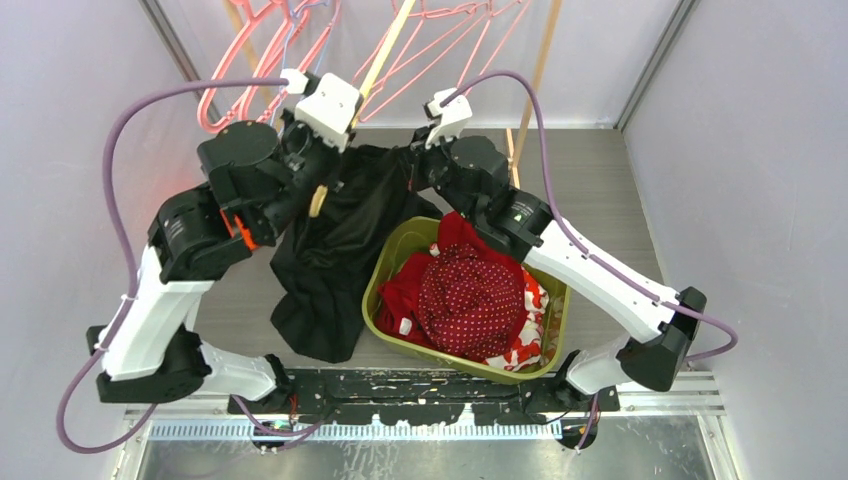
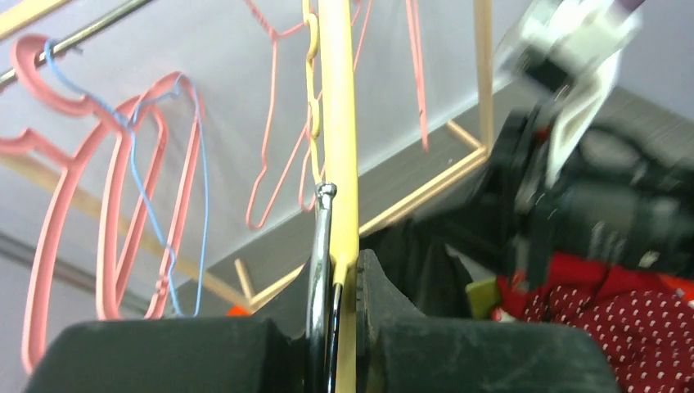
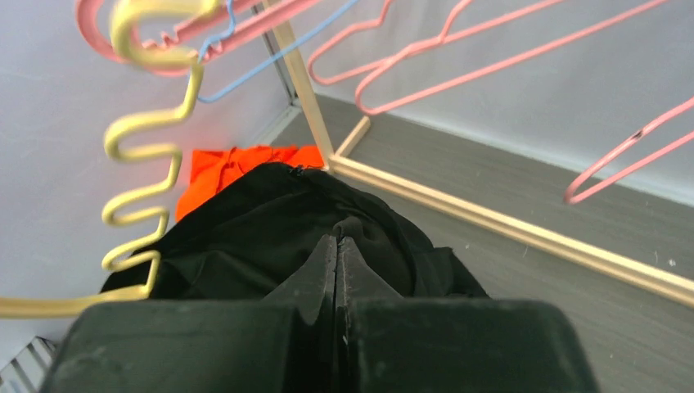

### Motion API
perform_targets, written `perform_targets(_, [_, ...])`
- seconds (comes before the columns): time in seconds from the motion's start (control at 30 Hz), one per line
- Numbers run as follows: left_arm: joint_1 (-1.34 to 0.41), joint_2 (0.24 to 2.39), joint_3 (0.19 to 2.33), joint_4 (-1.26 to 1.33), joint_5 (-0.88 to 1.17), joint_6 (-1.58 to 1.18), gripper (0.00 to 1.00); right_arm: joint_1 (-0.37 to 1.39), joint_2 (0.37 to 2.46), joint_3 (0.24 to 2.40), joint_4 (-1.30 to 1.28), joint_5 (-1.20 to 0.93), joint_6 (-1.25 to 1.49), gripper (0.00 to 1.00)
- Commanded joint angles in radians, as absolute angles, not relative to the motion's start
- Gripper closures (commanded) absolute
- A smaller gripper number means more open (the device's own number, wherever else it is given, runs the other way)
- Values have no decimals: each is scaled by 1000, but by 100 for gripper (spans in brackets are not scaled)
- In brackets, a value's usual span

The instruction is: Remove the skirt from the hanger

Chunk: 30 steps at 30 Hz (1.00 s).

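Grey table below a rack of hangers: freeing the skirt.
Left gripper is clamped on the yellow hanger. Right gripper, jaws together, pinches the black skirt, which hangs just left of the basket. Judged best: steady the hanger and draw the cloth slowly off the clip.
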<state>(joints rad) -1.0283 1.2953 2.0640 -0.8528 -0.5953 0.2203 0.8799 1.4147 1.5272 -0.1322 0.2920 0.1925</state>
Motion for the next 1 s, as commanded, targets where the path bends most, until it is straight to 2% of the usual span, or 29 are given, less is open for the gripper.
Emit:
perform_targets(0.0, [-1032, 1337, 2201, -733, -527, 259, 100, 882, 1412, 1526, -101, 276, 216, 99])
perform_targets(0.2, [-1032, 1238, 2098, -767, -570, 216, 100, 891, 1383, 1693, -135, 265, 4, 99])
perform_targets(0.47, [-1031, 1041, 1848, -749, -682, 146, 100, 891, 1489, 2162, -304, 213, -146, 99])
perform_targets(0.77, [-1031, 966, 1778, -783, -764, 153, 100, 891, 1414, 2216, -242, 221, -201, 99])
perform_targets(0.97, [-1031, 974, 1738, -799, -760, 150, 100, 891, 1385, 2336, -246, 141, -181, 99])
